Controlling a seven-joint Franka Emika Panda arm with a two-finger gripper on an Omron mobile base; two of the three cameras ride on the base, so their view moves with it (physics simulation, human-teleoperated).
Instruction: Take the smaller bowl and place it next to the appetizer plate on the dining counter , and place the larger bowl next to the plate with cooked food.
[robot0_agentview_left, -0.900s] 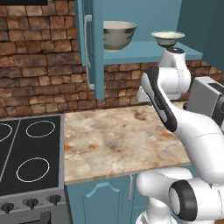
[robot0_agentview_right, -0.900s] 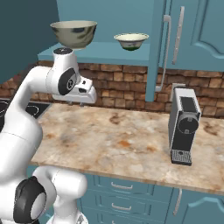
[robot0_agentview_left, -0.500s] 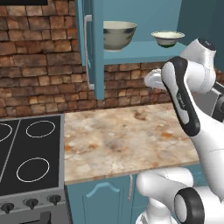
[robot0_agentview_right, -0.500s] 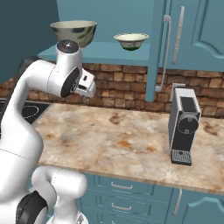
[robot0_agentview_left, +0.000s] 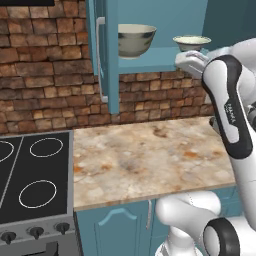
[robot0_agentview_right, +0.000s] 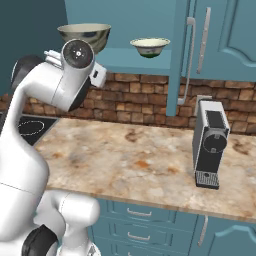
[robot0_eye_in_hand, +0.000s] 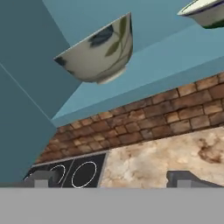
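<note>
Nothing is placed yet: the small shallow cream-green bowl and the deep grey-beige bowl both sit on the open teal cabinet shelf in the upper part of each base view. The gripper has its fingers released and empty, their tips low in the hand view under the deep bowl. The dining surface and both plates are out of frame, and the arm hides the gripper's front in the base views.

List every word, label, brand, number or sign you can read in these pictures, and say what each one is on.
White lettering runs down the dark band of the robot arm in the left base view; too small and blurred to read.
Stove, coffee machine, larger bowl, smaller bowl, cabinet doors: no writing visible.
</note>
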